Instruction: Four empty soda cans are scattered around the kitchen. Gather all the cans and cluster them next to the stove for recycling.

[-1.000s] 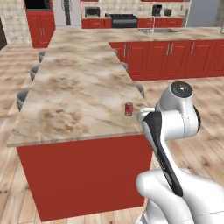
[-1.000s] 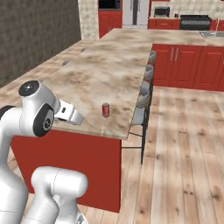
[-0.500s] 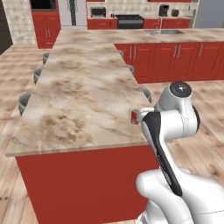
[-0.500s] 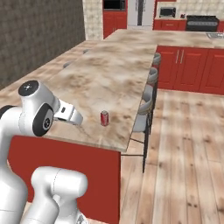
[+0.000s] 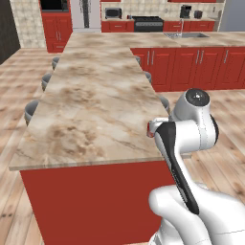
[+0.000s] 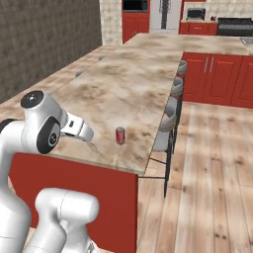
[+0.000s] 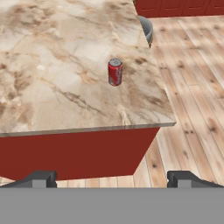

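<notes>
A red soda can (image 7: 115, 72) stands upright near the marble island counter (image 7: 52, 65) corner; my own arm hides most of it in the left base view. My gripper (image 7: 111, 178) is spread wide, empty, its fingertips (image 7: 41, 178) in view, well short of it.

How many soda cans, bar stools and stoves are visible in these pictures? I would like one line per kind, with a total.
Red soda can, upright on the island counter near its edge: 1
Grey bar stools along one side of the island, counted in the right base view: 3
Stove at the far wall: 1
Total: 5
</notes>
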Robot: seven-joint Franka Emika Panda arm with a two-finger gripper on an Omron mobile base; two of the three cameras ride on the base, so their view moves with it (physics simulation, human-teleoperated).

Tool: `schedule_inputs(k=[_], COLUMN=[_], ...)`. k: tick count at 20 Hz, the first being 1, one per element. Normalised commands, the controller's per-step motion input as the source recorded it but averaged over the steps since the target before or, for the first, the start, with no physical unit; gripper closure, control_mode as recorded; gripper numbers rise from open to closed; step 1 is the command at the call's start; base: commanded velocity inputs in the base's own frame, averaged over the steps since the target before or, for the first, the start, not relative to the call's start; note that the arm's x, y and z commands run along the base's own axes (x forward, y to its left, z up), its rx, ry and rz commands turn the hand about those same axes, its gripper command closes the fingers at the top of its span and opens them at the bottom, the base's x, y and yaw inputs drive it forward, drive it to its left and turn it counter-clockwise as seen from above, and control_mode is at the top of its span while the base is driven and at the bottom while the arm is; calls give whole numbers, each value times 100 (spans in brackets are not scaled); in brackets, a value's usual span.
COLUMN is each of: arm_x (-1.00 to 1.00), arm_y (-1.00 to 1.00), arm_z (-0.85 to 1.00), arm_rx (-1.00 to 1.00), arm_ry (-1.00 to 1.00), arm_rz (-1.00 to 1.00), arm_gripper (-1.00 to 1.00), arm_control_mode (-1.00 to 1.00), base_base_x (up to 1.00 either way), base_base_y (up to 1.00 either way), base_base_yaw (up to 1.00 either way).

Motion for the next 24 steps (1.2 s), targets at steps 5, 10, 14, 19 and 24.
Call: schedule_inputs(k=[5,10,14,19,24], arm_x=[0,3,4,16,18], arm_y=[0,-2,-13,-17,-12], arm_z=[0,0,2,12,25], arm_rx=[0,0,0,0,0], arm_ry=[0,0,0,6,16], arm_rz=[1,4,5,2,0], arm_gripper=[-100,-100,-100,-100,-100], arm_control_mode=[-100,-100,-100,-100,-100], base_base_x=[1,0,0,0,0], base_base_y=[-2,0,0,0,0], base_base_yaw=[4,0,0,0,0])
